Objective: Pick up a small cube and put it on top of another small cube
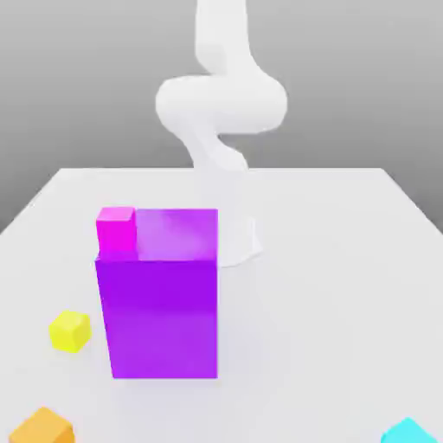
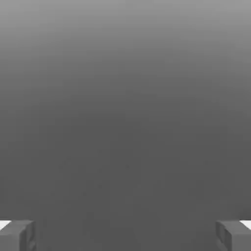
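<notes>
The small orange cube (image 1: 41,428) lies at the front edge of the white table, on the exterior view's left, partly cut off by the picture's border. The small magenta-pink cube (image 1: 116,228) sits on the top face of the tall purple block (image 1: 160,294), at its near corner on the exterior view's left. In the hand view my gripper (image 2: 125,234) is open, its two grey fingertips (image 2: 17,235) wide apart with nothing between them and only plain grey background ahead. The white arm (image 1: 221,104) rises behind the block.
A small yellow cube (image 1: 69,330) rests on the table (image 1: 329,285) to the exterior view's left of the purple block. A small cyan cube (image 1: 408,431) lies at the front edge on the exterior view's right. The arm's base stands behind the block.
</notes>
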Controlling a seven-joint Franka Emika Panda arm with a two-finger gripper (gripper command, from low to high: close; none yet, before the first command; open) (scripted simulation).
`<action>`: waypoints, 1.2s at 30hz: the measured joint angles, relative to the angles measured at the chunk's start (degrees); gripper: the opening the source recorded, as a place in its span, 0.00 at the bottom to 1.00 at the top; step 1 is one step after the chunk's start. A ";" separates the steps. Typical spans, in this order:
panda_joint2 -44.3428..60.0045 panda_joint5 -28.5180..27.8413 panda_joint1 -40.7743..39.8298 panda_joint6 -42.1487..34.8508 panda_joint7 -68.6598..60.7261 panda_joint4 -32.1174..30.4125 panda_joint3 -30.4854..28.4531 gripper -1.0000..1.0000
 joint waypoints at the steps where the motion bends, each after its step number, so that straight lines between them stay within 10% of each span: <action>1: 2.25 0.12 -0.27 0.54 0.12 0.22 -0.46 0.50; 34: 71.09 10.43 -12.83 20.43 -1.61 7.66 -8.38 0.50; 35: 72.55 10.83 -13.17 21.53 -1.89 7.97 -7.96 0.00; 36: 72.55 10.83 -13.17 21.53 -1.89 7.97 -7.96 0.00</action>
